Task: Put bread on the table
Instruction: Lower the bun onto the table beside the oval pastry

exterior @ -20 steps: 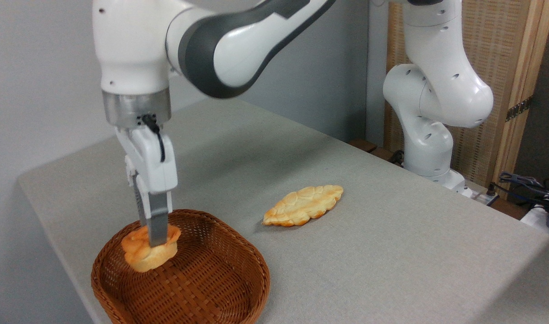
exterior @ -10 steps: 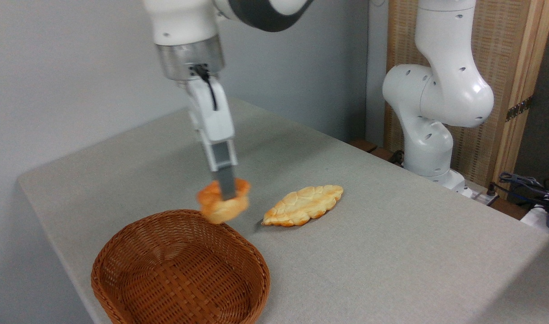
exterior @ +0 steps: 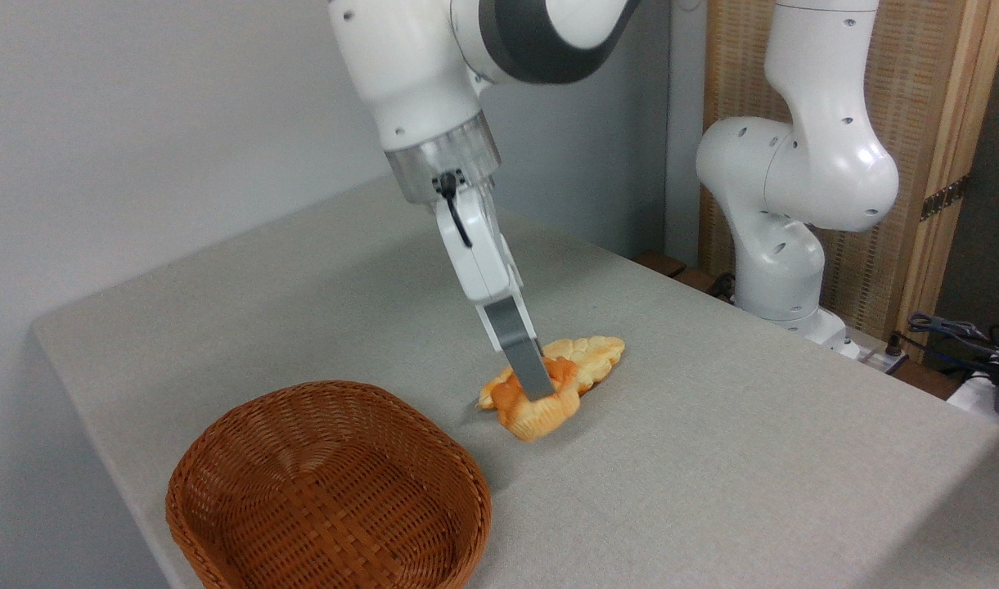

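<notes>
The bread point(exterior: 540, 411), a small round golden-orange bun, hangs tilted in my gripper point(exterior: 538, 389), which is shut on it. It is held a little above the table point(exterior: 712, 458), in front of the flat leaf-shaped loaf and partly covering it. My near finger crosses the bun's top; the far finger is hidden behind it. The arm leans down from the upper middle of the view.
A brown wicker basket point(exterior: 327, 491) with nothing in it stands at the front left near the table's edge. The flat bumpy loaf point(exterior: 589, 356) lies mid-table behind the bun. A second white arm point(exterior: 785, 270) stands at the back right, with cables point(exterior: 957, 335) beyond.
The gripper has carried the bun out of the basket, up, then right and down to just in front of the flat loaf. The basket now holds nothing.
</notes>
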Robot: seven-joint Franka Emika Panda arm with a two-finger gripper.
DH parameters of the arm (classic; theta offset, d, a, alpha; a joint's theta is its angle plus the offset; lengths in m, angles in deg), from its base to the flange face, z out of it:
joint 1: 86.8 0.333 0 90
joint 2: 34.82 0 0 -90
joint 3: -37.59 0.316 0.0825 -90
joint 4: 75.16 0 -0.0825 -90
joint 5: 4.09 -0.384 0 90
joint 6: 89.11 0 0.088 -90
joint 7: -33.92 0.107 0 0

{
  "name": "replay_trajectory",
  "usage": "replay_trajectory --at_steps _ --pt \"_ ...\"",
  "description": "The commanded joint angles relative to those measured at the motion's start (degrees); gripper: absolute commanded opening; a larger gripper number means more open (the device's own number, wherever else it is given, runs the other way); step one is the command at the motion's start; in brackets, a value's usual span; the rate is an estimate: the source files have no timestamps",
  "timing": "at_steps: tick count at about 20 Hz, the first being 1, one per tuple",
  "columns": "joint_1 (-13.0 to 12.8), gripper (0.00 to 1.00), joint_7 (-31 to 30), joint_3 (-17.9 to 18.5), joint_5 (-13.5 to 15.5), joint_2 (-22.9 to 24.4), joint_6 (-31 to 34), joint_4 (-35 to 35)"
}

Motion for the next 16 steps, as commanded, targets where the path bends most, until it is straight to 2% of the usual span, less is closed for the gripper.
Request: replay_trajectory --at_steps 1,16 --pt "-0.4 1.00 2.2 0.1 -1.6 0.4 -0.2 1.6" --pt "-0.7 1.00 2.1 0.0 -1.6 0.0 -0.3 1.3"
